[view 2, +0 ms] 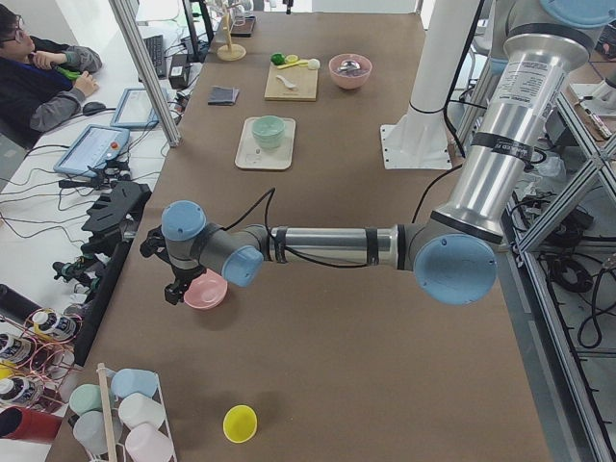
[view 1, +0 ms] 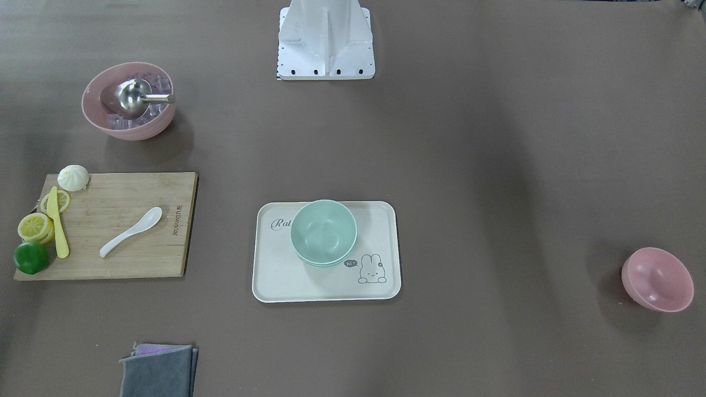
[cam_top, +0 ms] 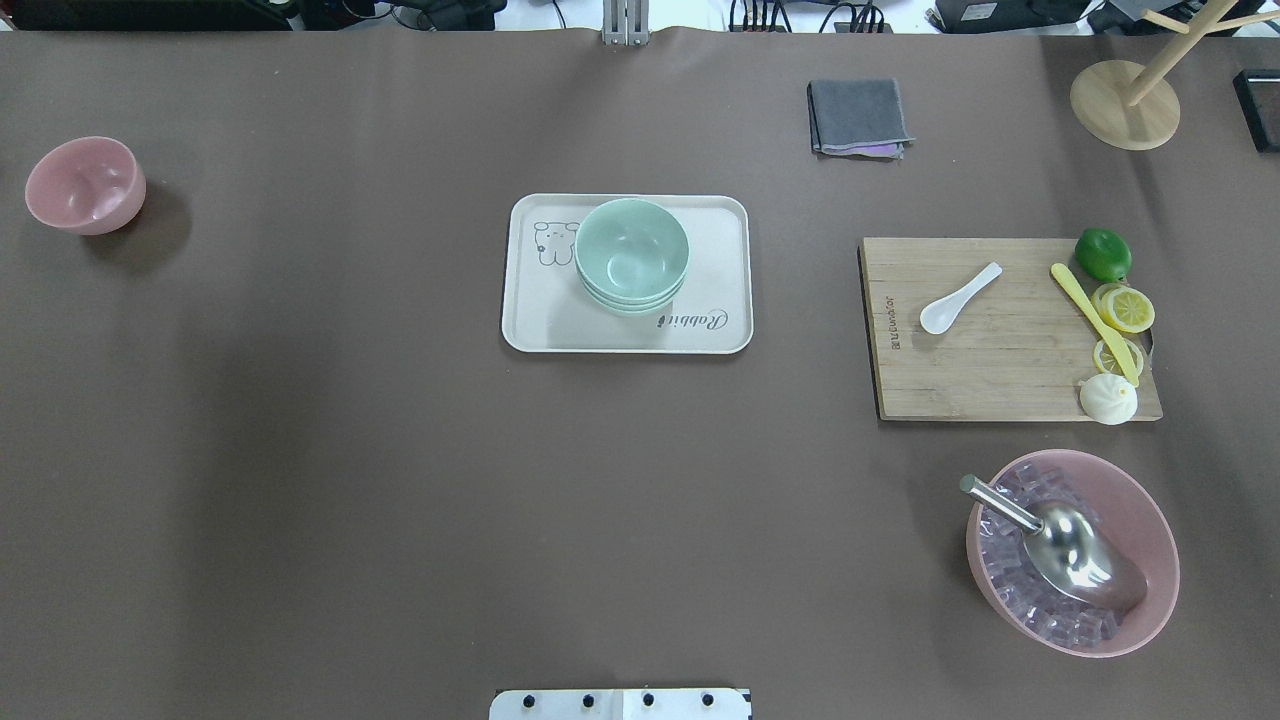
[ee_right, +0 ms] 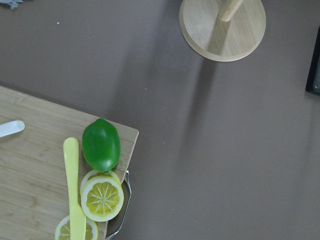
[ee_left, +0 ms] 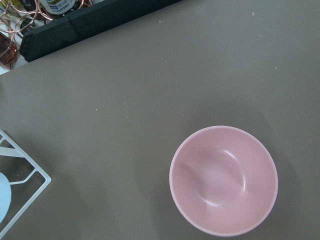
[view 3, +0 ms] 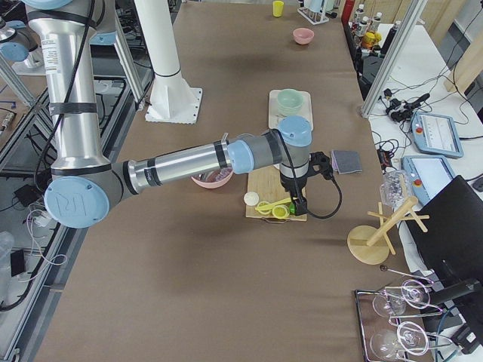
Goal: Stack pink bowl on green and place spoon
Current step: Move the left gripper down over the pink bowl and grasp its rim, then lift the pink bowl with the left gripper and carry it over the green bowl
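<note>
A small pink bowl (view 1: 657, 279) stands upright and empty at the table's far left end (cam_top: 86, 185); it fills the lower right of the left wrist view (ee_left: 223, 180). Stacked green bowls (cam_top: 632, 255) sit on a cream rabbit tray (cam_top: 530, 320) at the table's middle. A white spoon (cam_top: 960, 298) lies on a wooden cutting board (cam_top: 1000, 390). My left gripper (view 2: 173, 289) hovers beside the pink bowl (view 2: 205, 289). My right gripper (view 3: 299, 207) hangs over the board's lemon end. Both show only in side views, and they are open.
A large pink bowl (cam_top: 1072, 552) holds ice cubes and a metal scoop. A lime (ee_right: 101, 145), lemon slices, a yellow knife and a white bun sit at the board's edge. A grey cloth (cam_top: 860, 117) and a wooden stand (cam_top: 1124, 103) are at the far right.
</note>
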### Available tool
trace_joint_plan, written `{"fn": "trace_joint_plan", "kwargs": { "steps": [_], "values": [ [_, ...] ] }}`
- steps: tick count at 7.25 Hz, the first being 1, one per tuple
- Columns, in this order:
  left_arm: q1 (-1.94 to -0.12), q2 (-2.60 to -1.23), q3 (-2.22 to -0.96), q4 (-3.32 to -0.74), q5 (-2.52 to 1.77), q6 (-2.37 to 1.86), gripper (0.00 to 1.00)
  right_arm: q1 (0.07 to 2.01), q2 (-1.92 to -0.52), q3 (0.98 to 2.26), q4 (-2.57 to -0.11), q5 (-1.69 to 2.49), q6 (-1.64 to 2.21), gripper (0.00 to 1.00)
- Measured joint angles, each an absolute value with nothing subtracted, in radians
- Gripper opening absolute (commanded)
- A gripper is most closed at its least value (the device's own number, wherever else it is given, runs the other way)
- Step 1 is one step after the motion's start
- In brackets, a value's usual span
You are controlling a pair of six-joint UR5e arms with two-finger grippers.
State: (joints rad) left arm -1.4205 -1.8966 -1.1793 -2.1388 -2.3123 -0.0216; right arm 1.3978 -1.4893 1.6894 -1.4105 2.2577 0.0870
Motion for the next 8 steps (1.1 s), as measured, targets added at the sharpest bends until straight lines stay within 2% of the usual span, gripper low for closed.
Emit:
{"fn": "trace_joint_plan", "kwargs": {
  "steps": [2,4,5,6,7,8],
  "values": [
    [-1.337,-1.894,-1.143,-2.203,-2.197,-0.166,0.99,1.338,-1.481,1.587,-1.233,2.253,0.242,1.00],
    [-1.287,-1.902,-1.067,-2.278,-2.137,-0.229,0.96,1.319,-1.485,1.574,-1.184,2.249,0.290,1.00],
    [-1.276,-1.909,-1.023,-2.321,-2.120,-0.271,0.89,1.318,-1.488,1.576,-1.179,2.249,0.295,1.00],
    [-1.269,-1.917,-0.987,-2.351,-2.104,-0.300,0.67,1.318,-1.490,1.580,-1.177,2.250,0.297,1.00],
    [-1.265,-1.927,-0.964,-2.365,-2.097,-0.321,0.24,1.318,-1.491,1.584,-1.176,2.250,0.297,1.00],
    [-1.265,-1.932,-0.953,-2.373,-2.095,-0.345,0.00,1.318,-1.492,1.590,-1.176,2.249,0.298,1.00]
  ]
}}
